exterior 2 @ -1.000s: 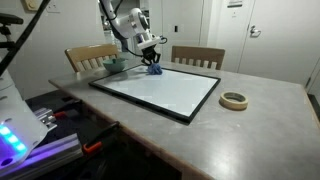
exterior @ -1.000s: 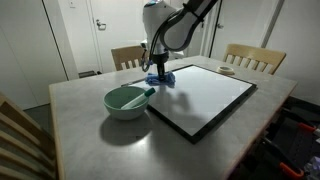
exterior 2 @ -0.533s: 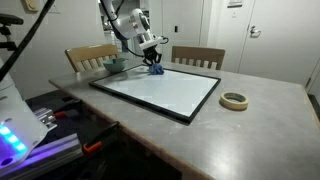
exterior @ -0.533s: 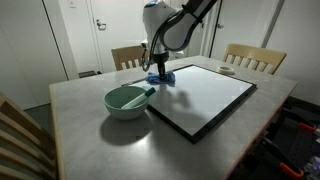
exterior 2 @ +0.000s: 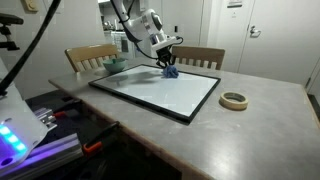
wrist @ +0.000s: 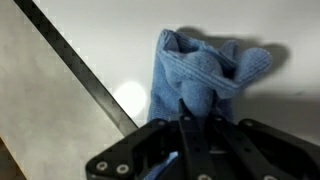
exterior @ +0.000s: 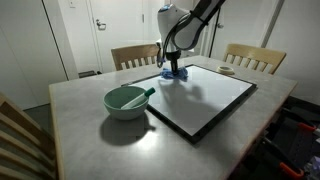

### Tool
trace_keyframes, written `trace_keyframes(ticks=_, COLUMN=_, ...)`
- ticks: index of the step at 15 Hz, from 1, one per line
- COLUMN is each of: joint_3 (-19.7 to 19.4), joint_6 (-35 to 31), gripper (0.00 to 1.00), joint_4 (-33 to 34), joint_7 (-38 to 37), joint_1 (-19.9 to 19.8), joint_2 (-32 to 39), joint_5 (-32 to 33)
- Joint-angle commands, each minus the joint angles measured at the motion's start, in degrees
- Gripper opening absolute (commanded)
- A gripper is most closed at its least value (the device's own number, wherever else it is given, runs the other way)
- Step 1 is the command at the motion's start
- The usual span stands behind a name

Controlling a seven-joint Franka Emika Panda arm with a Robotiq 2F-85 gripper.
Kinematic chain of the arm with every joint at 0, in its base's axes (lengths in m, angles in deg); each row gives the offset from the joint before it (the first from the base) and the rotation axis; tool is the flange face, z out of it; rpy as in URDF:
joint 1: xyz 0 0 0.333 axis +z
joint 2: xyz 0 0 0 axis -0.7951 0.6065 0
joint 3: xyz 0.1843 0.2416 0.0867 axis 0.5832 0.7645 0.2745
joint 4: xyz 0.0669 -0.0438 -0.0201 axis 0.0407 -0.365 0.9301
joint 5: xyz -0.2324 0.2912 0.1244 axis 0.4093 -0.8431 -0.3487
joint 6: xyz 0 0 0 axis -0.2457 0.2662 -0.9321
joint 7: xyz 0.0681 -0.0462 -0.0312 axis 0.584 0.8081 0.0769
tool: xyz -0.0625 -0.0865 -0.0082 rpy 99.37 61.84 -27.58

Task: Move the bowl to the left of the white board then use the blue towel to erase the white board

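Scanning the table, we find the white board [exterior: 210, 97] filling the centre right of the frame, with the bowl [exterior: 127, 101] just off its left edge. Our gripper [wrist: 198, 112] is clenched on the bunched blue towel [exterior: 175, 73] at the board's upper edge, so the bulk of the board lies toward lower right

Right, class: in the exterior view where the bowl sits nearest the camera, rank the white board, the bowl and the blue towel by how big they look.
1. white board
2. bowl
3. blue towel
The bowl is nearest the camera, which flatters it, yet the white board looks far larger.
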Motion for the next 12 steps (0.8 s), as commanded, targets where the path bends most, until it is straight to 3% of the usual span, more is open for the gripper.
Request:
trace_keyframes(ticks=1, joint_3=1.7, joint_6=-0.4, gripper=0.02, joint_4=0.7, joint_7=-0.5, joint_1=0.3, joint_2=3.6, joint_5=0.2)
trace_keyframes(ticks=8, joint_3=9.0, joint_6=-0.7, gripper=0.02, joint_4=2.9, joint_7=4.6, joint_1=1.1, joint_2=4.4, joint_5=-2.5)
trace_keyframes(ticks=12, joint_3=10.2, joint_6=-0.1, gripper=0.02, joint_4=2.9, joint_7=6.7, joint_1=0.9, joint_2=4.3, joint_5=-3.2)
